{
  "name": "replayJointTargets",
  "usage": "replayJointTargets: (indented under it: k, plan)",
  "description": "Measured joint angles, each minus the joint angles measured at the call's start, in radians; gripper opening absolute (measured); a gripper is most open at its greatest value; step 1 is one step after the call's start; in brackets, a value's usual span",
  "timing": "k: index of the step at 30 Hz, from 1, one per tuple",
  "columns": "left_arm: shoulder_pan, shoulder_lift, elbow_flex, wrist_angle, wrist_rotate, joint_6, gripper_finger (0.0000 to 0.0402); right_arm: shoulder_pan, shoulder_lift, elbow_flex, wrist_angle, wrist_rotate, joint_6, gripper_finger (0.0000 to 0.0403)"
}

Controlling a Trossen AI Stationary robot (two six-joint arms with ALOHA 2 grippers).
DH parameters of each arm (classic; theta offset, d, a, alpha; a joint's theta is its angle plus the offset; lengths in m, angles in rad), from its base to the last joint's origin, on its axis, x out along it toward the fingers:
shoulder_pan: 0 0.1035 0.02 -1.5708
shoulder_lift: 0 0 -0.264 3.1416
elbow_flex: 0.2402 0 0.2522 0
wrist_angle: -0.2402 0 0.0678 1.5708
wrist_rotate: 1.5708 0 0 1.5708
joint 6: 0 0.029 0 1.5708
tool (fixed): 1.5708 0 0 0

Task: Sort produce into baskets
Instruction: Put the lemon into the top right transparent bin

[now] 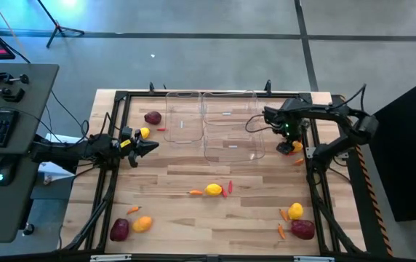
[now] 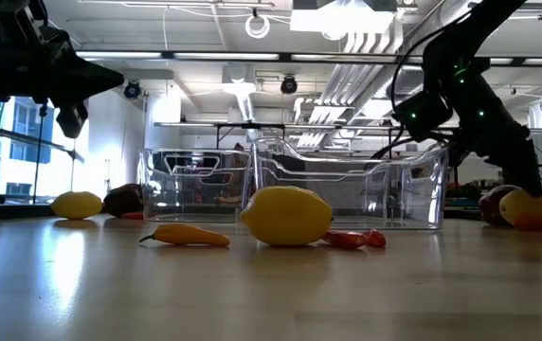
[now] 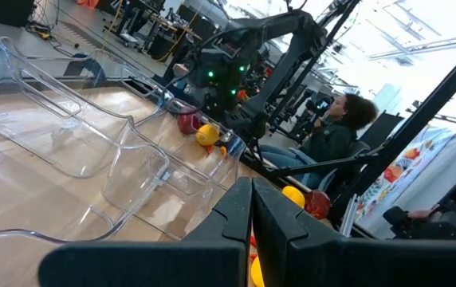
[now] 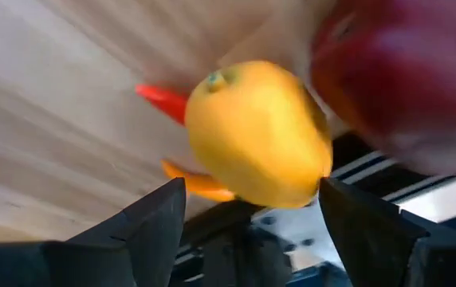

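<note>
Baskets (image 1: 215, 120) look empty, produce lies scattered on the table (image 1: 193, 218); right gripper (image 1: 288, 142) spread over a yellow fruit (image 4: 256, 135); left gripper (image 1: 146, 148) clenched, idle.

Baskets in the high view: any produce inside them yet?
No. The clear baskets hold nothing; the produce, such as the yellow fruit mid-table, lies on the wood around them.

A wooden table (image 1: 193, 218) carries two clear baskets (image 1: 230, 135) and scattered produce (image 1: 213, 190).
</note>
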Motion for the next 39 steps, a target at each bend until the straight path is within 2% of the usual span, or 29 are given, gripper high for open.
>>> replayJointTargets:
  k: [12, 15, 21, 25, 27, 29, 33, 36, 39]
  plan:
    - [0.0, 0.0, 0.0, 0.0, 0.0, 0.0, 0.0, 0.0, -0.005, -0.042, 0.127, 0.013, 0.103, 0.0273]
    - [0.0, 0.0, 0.0, 0.0, 0.0, 0.001, 0.0, 0.0, -0.005, -0.042, 0.123, 0.008, 0.117, 0.0248]
    - [0.0, 0.0, 0.0, 0.0, 0.0, 0.0, 0.0, 0.0, -0.058, -0.016, 0.048, -0.023, 0.119, 0.016]
    - [0.0, 0.0, 0.0, 0.0, 0.0, 0.0, 0.0, 0.0, -0.155, 0.083, -0.032, -0.069, 0.124, 0.0154]
    - [0.0, 0.0, 0.0, 0.0, 0.0, 0.001, 0.0, 0.0, -0.209, 0.162, -0.018, -0.1, 0.15, 0.0156]
    - [0.0, 0.0, 0.0, 0.0, 0.0, 0.0, 0.0, 0.0, -0.257, 0.237, 0.052, -0.135, 0.19, 0.0168]
    - [0.0, 0.0, 0.0, 0.0, 0.0, 0.0, 0.0, 0.0, -0.3, 0.335, 0.32, -0.147, 0.278, 0.0187]
    - [0.0, 0.0, 0.0, 0.0, 0.0, 0.0, 0.0, 0.0, -0.27, 0.347, 0.543, -0.144, 0.303, 0.019]
    - [0.0, 0.0, 0.0, 0.0, 0.0, 0.001, 0.0, 0.0, -0.192, 0.347, 0.67, -0.138, 0.298, 0.0191]
